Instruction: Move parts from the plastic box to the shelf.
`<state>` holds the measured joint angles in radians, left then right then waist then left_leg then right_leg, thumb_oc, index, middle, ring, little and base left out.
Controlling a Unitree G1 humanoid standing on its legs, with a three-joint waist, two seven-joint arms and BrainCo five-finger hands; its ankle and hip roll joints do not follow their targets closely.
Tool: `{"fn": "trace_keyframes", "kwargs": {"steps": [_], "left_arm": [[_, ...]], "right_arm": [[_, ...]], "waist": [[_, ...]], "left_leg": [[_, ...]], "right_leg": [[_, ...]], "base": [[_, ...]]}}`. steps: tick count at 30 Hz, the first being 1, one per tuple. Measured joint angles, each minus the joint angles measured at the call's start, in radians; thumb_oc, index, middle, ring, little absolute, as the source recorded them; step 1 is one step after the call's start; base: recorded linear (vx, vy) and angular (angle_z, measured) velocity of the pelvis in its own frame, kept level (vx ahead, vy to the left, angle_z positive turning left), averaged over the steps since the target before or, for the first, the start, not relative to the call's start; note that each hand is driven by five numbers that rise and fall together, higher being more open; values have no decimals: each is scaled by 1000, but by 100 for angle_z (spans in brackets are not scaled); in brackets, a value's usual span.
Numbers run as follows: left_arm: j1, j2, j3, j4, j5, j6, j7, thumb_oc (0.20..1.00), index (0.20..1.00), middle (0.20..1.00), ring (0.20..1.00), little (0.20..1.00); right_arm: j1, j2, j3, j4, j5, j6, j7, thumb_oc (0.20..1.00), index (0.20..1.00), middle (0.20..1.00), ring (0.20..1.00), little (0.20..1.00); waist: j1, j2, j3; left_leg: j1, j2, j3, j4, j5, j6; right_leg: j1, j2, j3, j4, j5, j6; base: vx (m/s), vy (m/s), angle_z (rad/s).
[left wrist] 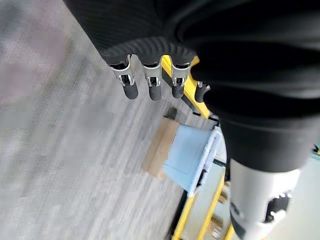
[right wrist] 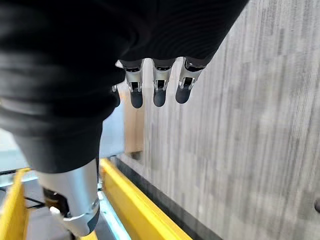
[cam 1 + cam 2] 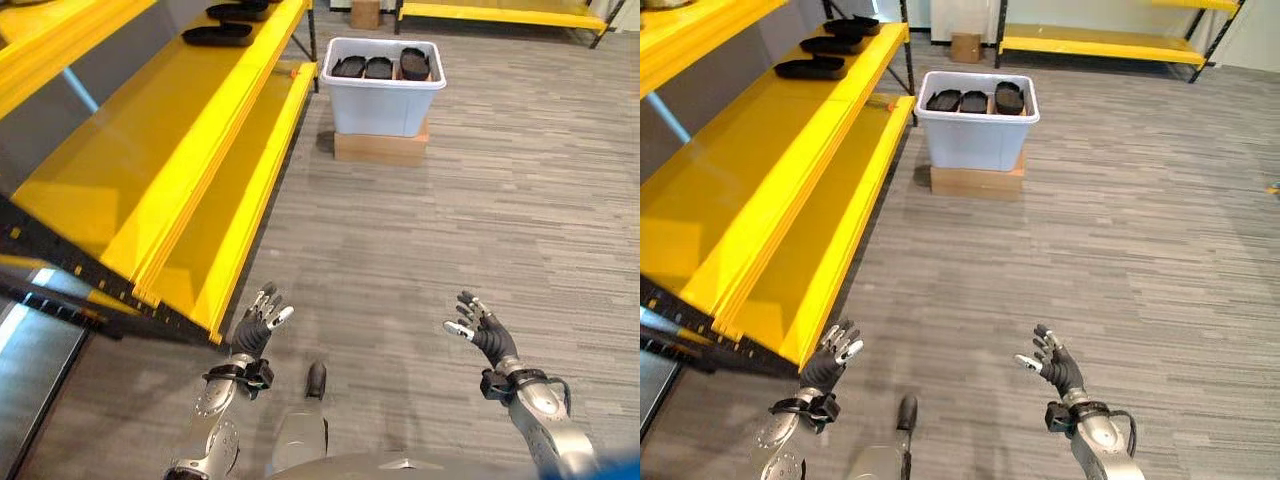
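Flat black oval parts (image 3: 378,67) fill the pale plastic box (image 3: 384,105); left hand (image 3: 256,326) and right hand (image 3: 482,332) fingers released.

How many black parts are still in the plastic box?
3: side by side in the plastic box, left, middle, right. Others may lie hidden beneath.

A brown cardboard box (image 3: 380,148) is seen lying flat on the grey striped floor (image 3: 470,250) at about 12 o'clock, a little above the middle of the view. A second, smaller cardboard carton (image 3: 365,13) is seen standing on the floor farther off, at 12 o'clock near the upper edge. A second yellow rack (image 3: 500,14) with dark legs is seen low along the far side, at about 1 o'clock.
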<state>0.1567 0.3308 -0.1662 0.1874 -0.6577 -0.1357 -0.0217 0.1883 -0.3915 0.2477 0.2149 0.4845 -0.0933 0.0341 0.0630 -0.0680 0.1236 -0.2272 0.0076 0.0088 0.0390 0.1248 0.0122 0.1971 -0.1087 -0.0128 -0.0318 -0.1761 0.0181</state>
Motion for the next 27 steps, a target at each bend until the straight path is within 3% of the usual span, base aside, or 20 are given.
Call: {"fn": "trace_keyframes", "kwargs": {"steps": [2,4,6,7,8,10,12,13,14,15,16,17,18,20,21,22,23,24,26,27], "left_arm": [[-41,25,0,-19,0,-1,6,1000,1000,1000,1000,1000],[-72,45,1,-28,2,-8,8,1000,1000,1000,1000,1000],[-58,51,2,-29,3,-6,9,1000,1000,1000,1000,1000],[-51,59,2,-31,3,-6,11,1000,1000,1000,1000,1000],[-36,64,1,-31,3,-5,18,1000,1000,1000,1000,1000],[-16,60,-3,-31,4,-2,22,1000,1000,1000,1000,1000],[-21,58,-3,-33,5,-2,21,1000,1000,1000,1000,1000],[-20,66,1,-35,5,-3,20,1000,1000,1000,1000,1000],[-18,71,2,-35,5,-3,20,1000,1000,1000,1000,1000],[-3,69,3,-35,4,-3,18,1000,1000,1000,1000,1000],[1,71,8,-36,4,-2,18,1000,1000,1000,1000,1000],[11,76,11,-36,4,-1,17,1000,1000,1000,1000,1000],[16,75,11,-36,4,0,18,1000,1000,1000,1000,1000],[51,67,7,-37,5,0,13,1000,1000,1000,1000,1000],[60,54,9,-33,6,3,9,1000,1000,1000,1000,1000],[58,30,10,-33,7,5,8,1000,1000,1000,1000,1000],[58,30,10,-33,7,5,8,1000,1000,1000,1000,1000],[47,-21,7,-37,14,4,-4,1000,1000,1000,1000,1000],[47,-17,-1,-49,14,3,-9,1000,1000,1000,1000,1000],[35,-16,-1,-47,14,2,-11,1000,1000,1000,1000,1000]], "right_arm": [[-5,26,8,-33,0,0,5,1000,1000,1000,1000,1000],[-32,37,15,-41,-1,0,14,1000,1000,1000,1000,1000],[-50,40,13,-43,-3,0,17,1000,1000,1000,1000,1000],[-52,42,14,-39,-9,0,22,1000,1000,1000,1000,1000],[-57,40,15,-39,-18,0,24,1000,1000,1000,1000,1000],[-65,37,6,-43,-29,0,27,1000,1000,1000,1000,1000],[-56,27,5,-55,-29,6,36,1000,1000,1000,1000,1000],[-30,26,9,-69,-28,7,37,1000,1000,1000,1000,1000],[-15,26,13,-69,-28,8,39,1000,1000,1000,1000,1000],[6,26,22,-68,-28,10,40,1000,1000,1000,1000,1000],[9,27,27,-66,-28,13,41,1000,1000,1000,1000,1000],[10,28,35,-66,-28,17,41,1000,1000,1000,1000,1000],[9,28,35,-66,-28,17,41,1000,1000,1000,1000,1000],[11,27,38,-65,-38,25,42,1000,1000,1000,1000,1000],[14,19,36,-60,-38,25,43,1000,1000,1000,1000,1000],[6,13,30,-48,-38,26,41,1000,1000,1000,1000,1000],[6,13,30,-48,-38,26,41,1000,1000,1000,1000,1000],[-4,7,9,-42,-38,27,41,1000,1000,1000,1000,1000],[-14,-6,1,-54,-38,26,41,1000,1000,1000,1000,1000],[-30,-20,2,-45,-38,22,42,1000,1000,1000,1000,1000]], "waist": [[-1,-12,-6],[-4,-6,-10],[-17,7,-9],[-12,13,-6],[-13,20,-5],[-24,74,16],[-60,127,44],[-80,118,44],[-88,104,43],[-106,90,26],[-112,67,21],[-112,53,14],[-117,49,13],[-117,54,6],[-117,42,-14],[-111,58,-23],[-111,58,-23],[-100,61,-39],[-97,41,-47],[-106,52,-49]], "left_leg": [[16,-24,32,6,-26,44],[60,-53,34,29,-98,77],[117,-76,28,30,-125,113],[148,-89,32,33,-148,132],[176,-93,32,35,-174,151],[230,-88,8,34,-207,164],[289,-65,-27,12,-226,155],[329,-73,-36,-18,-223,141],[360,-80,-36,-37,-229,131],[375,-84,-42,-42,-275,83],[387,-96,-42,-47,-296,76],[402,-96,-40,-50,-300,79],[423,-89,-30,-58,-300,78],[519,-48,-27,-71,-329,28],[563,-38,-32,-63,-349,-7],[576,-23,-39,-47,-354,-20],[576,-23,-39,-47,-354,-20],[521,-5,-52,132,-325,-69],[481,-7,-72,130,-372,-69],[447,20,-73,123,-358,-73]], "right_leg": [[-55,-30,0,126,5,23],[-140,-53,16,379,36,99],[-271,-79,34,706,147,172],[-319,-93,39,813,194,171],[-360,-105,24,885,195,155],[-444,-90,-24,964,146,93],[-539,-13,-43,902,26,46],[-586,-16,-93,782,24,41],[-608,-25,-130,667,37,25],[-642,-36,-143,491,63,45],[-642,-46,-130,285,109,72],[-643,-53,-127,144,136,72],[-643,-57,-127,87,156,68],[-584,-23,-171,115,173,29],[-528,-1,-157,96,249,-14],[-511,10,-157,95,292,-32],[-511,10,-157,95,292,-32],[-436,40,-128,45,377,-98],[-390,43,-115,8,365,-90],[-375,64,-130,22,330,-104]], "base": [[268,193,-21],[398,320,-10],[284,253,25],[332,218,9],[370,161,-12],[354,85,0],[323,-23,43],[403,-150,63],[408,-179,64],[434,-209,46],[317,-150,43],[285,-139,32],[253,-146,29],[305,-185,28],[318,-191,23],[255,-182,15],[174,-147,19],[215,-220,10],[243,-257,3],[237,-261,0]]}}
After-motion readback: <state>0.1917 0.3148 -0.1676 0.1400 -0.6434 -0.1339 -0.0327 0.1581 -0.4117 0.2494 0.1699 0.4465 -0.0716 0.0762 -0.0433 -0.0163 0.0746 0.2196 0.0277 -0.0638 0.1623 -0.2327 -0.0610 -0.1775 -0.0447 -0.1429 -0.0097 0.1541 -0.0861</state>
